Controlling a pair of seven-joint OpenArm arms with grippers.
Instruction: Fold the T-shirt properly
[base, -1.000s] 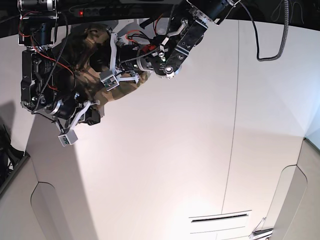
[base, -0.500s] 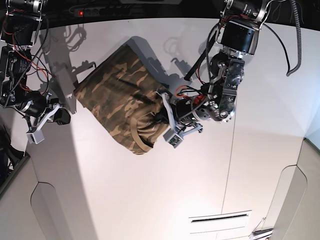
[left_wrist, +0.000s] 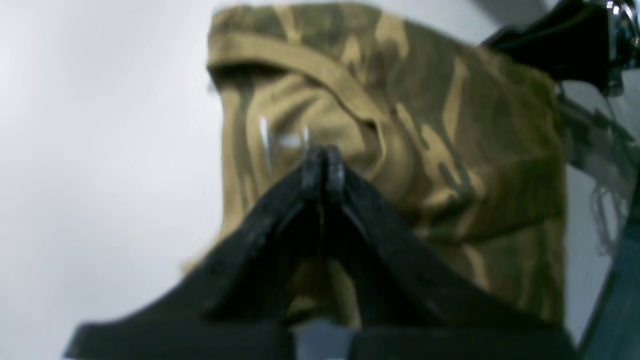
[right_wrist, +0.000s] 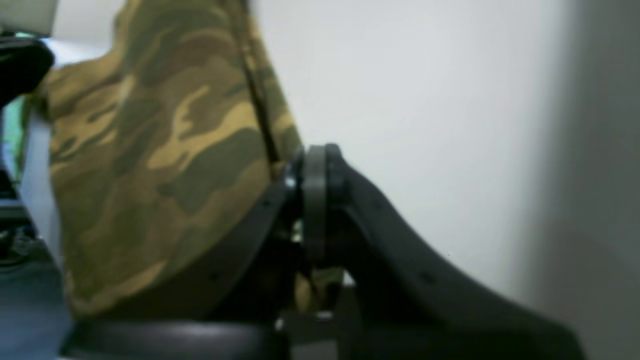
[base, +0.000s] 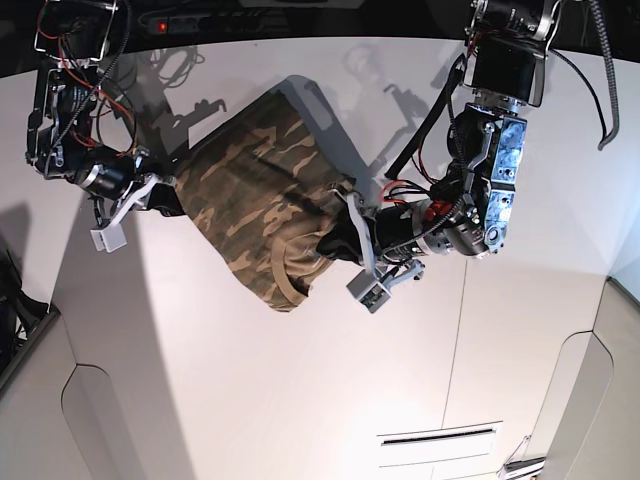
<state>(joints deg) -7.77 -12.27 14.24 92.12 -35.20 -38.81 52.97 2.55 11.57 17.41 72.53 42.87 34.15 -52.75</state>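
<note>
— Where's the shirt?

— The soft camouflage-print T-shirt (base: 250, 205) in olive, brown and tan is bunched in a folded block, seen against the pale worktop (base: 330, 380), up toward its far edge, left of centre.

— And the hands?

— The left gripper (left_wrist: 322, 165) sits pinched tight, black tips together, over the tan collar band. The right gripper (right_wrist: 315, 170) is squeezed together too, at the shirt's opposite edge; whether either actually pinches cloth, I cannot tell.
</note>
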